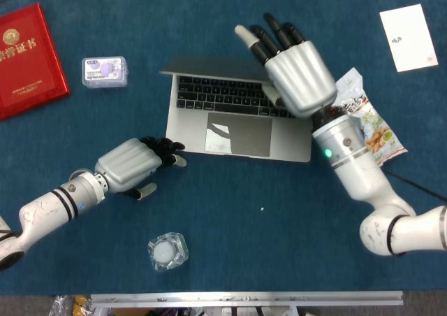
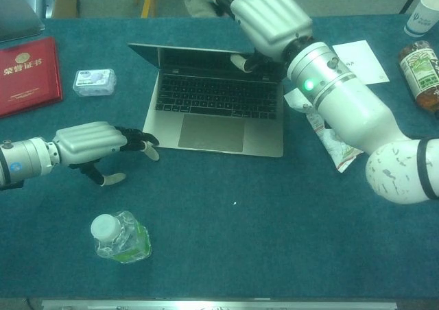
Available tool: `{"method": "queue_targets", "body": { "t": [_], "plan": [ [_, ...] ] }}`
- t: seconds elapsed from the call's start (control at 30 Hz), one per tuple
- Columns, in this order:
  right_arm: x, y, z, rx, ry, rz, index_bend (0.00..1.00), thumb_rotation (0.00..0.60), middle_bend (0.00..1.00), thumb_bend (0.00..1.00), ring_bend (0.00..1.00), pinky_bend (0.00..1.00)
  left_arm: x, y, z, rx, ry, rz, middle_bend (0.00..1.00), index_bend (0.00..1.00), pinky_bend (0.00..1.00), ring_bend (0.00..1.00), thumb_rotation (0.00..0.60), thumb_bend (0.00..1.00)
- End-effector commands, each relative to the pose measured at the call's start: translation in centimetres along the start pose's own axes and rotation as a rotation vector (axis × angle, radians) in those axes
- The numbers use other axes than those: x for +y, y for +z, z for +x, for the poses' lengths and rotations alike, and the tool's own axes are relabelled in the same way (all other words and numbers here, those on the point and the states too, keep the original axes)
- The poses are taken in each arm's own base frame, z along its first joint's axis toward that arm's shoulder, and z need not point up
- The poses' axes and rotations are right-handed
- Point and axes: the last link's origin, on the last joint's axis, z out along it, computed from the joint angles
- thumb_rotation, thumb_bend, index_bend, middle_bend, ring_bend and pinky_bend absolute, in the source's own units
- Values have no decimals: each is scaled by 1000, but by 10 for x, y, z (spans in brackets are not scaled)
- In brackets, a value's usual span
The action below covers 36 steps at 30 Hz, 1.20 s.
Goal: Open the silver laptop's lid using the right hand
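The silver laptop (image 1: 237, 124) (image 2: 216, 128) lies at the table's middle with its lid (image 2: 180, 58) raised nearly upright, keyboard and trackpad showing. My right hand (image 1: 295, 75) (image 2: 271, 18) is at the lid's top right edge: the thumb lies on the screen side and the long fingers reach over the back, so it grips the lid. My left hand (image 1: 131, 163) (image 2: 89, 142) rests on the table at the laptop's front left corner, fingers bent, fingertips (image 2: 146, 141) touching the base and holding nothing.
A snack bag (image 1: 369, 127) (image 2: 328, 135) lies right of the laptop under my right forearm. A water bottle (image 1: 167, 252) (image 2: 122, 238) lies near the front edge. A red booklet (image 1: 24, 57), a small plastic box (image 1: 105, 71), a white card (image 1: 408, 36) and a drink bottle (image 2: 420, 73) lie around.
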Motion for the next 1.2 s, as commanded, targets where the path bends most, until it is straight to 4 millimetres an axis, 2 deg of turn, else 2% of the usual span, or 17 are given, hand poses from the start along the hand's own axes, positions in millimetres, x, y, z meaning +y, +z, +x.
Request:
{"method": "queue_targets", "body": {
  "t": [0.03,0.3,0.77,1.03,1.2],
  "plan": [
    [7,4,4,8,-3,-16,102,600,163,287,31,189,0,0,0,-1,0,0,114,193,184,107,600,417],
    [24,18,18,29,-7,-56,101,600,163,287,31,188,1,0,1,0,1,-1,114,194,184,108,600,417],
    [59,42,29,57,-9,-167,102,600,163,279,31,188,2,1,1,-3,4,1,114,194,184,108,600,416],
    [78,53,30,64,-8,-229,102,600,163,175,31,188,3,2,1,-6,8,-1,114,194,184,108,600,416],
    [91,60,30,67,-8,-269,102,600,163,158,31,189,3,3,1,-6,8,1,114,194,184,108,600,417]
  ]
}}
